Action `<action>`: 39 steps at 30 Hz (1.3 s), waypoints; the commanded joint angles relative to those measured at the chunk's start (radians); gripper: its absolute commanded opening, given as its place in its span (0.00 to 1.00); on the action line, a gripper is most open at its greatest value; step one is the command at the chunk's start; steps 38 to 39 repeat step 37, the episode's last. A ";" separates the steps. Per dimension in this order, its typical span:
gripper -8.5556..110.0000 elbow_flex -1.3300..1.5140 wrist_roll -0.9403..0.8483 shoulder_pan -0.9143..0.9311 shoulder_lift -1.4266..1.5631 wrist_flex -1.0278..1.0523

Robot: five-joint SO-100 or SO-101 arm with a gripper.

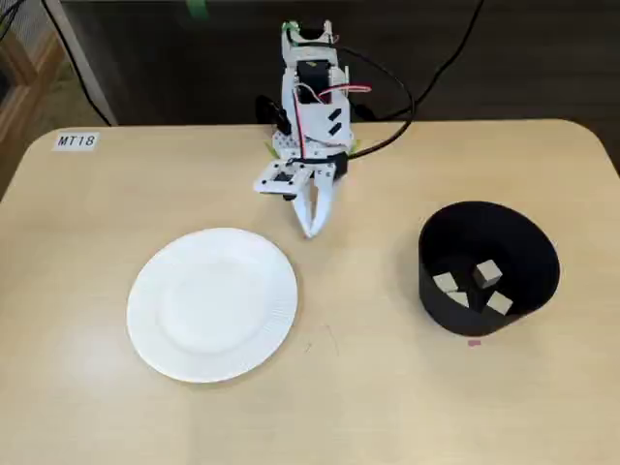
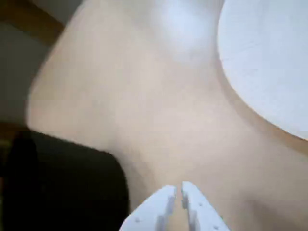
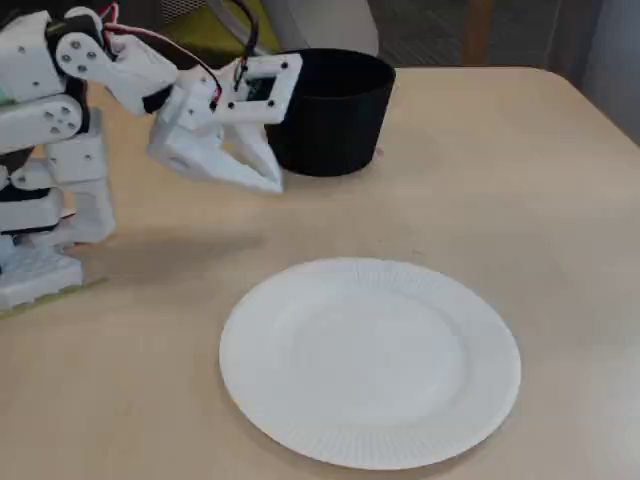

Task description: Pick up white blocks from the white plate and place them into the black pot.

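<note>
The robot's jaws (image 1: 313,229) hang nearly closed and empty just above the bare bench (image 1: 368,407), tips almost meeting with only a thin slit between them in the wrist view. To one side of the jaws lies the white plate (image 1: 212,304), with no block to be seen on it in either fixed view; to the other side, somewhat farther off, stands the black pot (image 1: 487,268), apart from the jaws. The white blocks (image 1: 487,272) rest on the pot's floor, at least four of them showing. The cubes look light, rigid and matte, so a pinch across two flat opposite faces should hold without slipping. The paper plate looks thin and apt to slide if nudged. The pot's near wall may hide a further block, and from the lower fixed view its inside cannot be seen at all. The wrist view is blurred, with pot and plate both cut off at its edges
</note>
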 commanded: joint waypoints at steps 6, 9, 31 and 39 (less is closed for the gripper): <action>0.11 -0.005 0.515 0.028 0.000 -0.057; 0.09 -0.003 0.546 0.046 0.000 -0.061; 0.05 0.031 0.535 0.046 0.002 -0.166; 0.05 0.031 0.535 0.046 0.002 -0.166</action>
